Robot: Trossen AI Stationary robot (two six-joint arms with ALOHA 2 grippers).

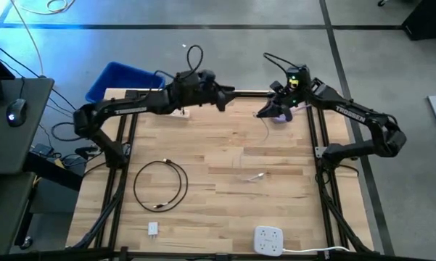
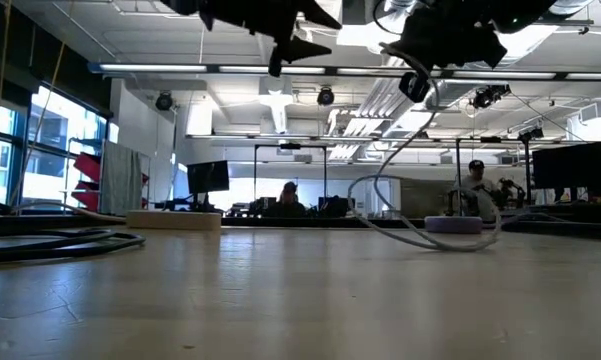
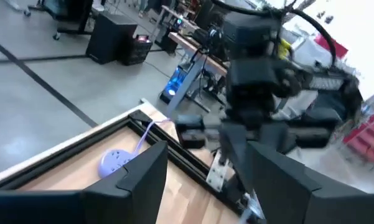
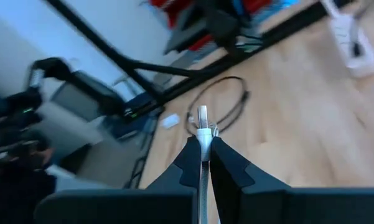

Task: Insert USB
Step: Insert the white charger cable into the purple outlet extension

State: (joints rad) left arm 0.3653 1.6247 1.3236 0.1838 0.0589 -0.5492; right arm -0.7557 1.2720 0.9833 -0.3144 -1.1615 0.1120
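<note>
A lavender USB hub (image 1: 284, 115) lies flat near the table's far right corner; it also shows in the left wrist view (image 3: 114, 163) and the low view (image 2: 454, 224). Its pale cable (image 2: 400, 225) loops up from the table to my right gripper (image 1: 264, 113), which is raised just left of the hub and shut on the cable's USB plug (image 4: 202, 118). My left gripper (image 1: 223, 99) hovers high over the table's far edge, left of the right gripper, open (image 3: 205, 180) and touching nothing. My right gripper pinches the USB plug between its two fingers (image 4: 190, 158), on the pale body just behind the silver tip (image 4: 202, 134). The fingers lie along the plug, and the tip sticks out past them. The plug is lifted clear, and the cable hangs slack below it in the low view.
A black cable coil (image 1: 159, 185) lies near the table's left side, a small white charger (image 1: 153, 229) and a white power strip (image 1: 268, 239) by the near edge. A small pale piece (image 1: 257, 175) lies mid-table. A blue bin (image 1: 120, 80) stands beyond the far left corner.
</note>
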